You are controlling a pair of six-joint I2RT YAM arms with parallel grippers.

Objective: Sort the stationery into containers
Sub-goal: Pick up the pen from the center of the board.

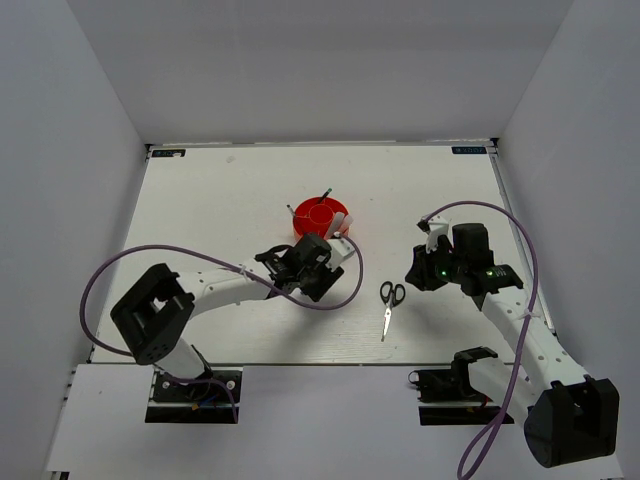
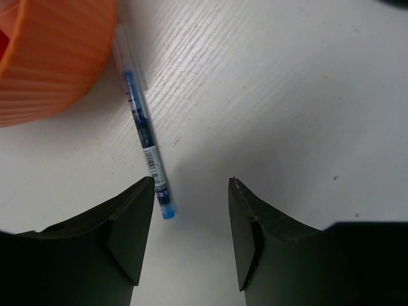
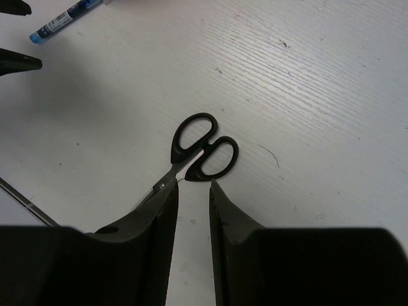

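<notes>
Operator: Progress check, how far along?

Annotator: Partway, I'd judge. Organizer (image 1: 300, 226) sits mid-desk (image 1: 200, 200) with at least two thin sticks (image 1: 326, 192) poking up out of it. Likely pens, but too small to be sure. You've got two things out on the desk: blue pen (image 2: 145, 137) and scissors (image 3: 199, 152).

Operator: Where exactly?

Annotator: Pen lies flat just beside the organizer's ribbed wall, pale end toward it, blue end by your left pincer (image 2: 191, 191). That pincer is released, jaws wide apart, nothing between them. Pen runs alongside one finger; touching or not, I can't tell. Scissors lie flat and closed, well apart from the organizer, handles toward the far side. Your right pincer (image 3: 193, 191) hangs over them, jaws parted only a slit, grasping nothing.

Operator: So what's left?

Annotator: Pen and scissors both need to go in, as I read it.

Operator: Anything you can't see?

Annotator: Plenty. Scissor blades run under the right pincer's finger in the wrist view. Organizer is cut off at the corner of the left wrist view, so no look inside. From above, your left arm covers its near rim and the compartments are too small to read. No markers or eraser blocks visible anywhere; in the organizer or hidden, can't tell.
</notes>
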